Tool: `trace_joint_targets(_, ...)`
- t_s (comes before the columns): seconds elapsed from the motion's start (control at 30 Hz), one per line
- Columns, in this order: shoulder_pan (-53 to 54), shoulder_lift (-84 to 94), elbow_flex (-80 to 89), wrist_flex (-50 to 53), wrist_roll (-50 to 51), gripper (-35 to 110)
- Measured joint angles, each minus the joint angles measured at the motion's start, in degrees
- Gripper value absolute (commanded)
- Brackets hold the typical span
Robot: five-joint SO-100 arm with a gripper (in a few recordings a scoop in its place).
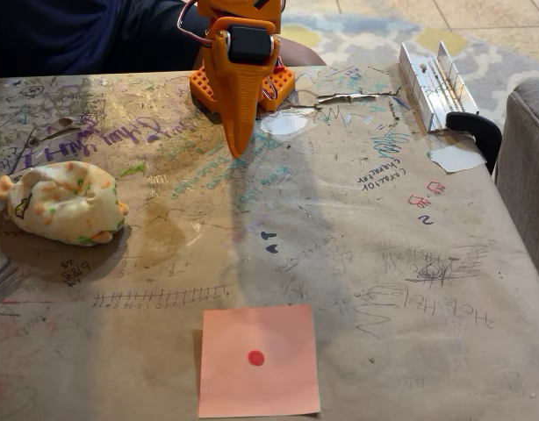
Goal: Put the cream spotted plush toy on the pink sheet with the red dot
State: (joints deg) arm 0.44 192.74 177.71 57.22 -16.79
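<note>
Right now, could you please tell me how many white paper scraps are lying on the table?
2: one white scrap just right of the orange arm's base, and another scrap near the table's right edge beside the black clamp. Others may hide behind the arm.

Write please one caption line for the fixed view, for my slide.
Orange arm's end effector points down at the scribbled table; cream spotted plush toy lies left, pink sheet near front edge.
</note>
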Motion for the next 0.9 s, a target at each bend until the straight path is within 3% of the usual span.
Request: trace_joint_targets(0.9, -0.70, 0.00, 0.00, 0.00, -0.35, 0)
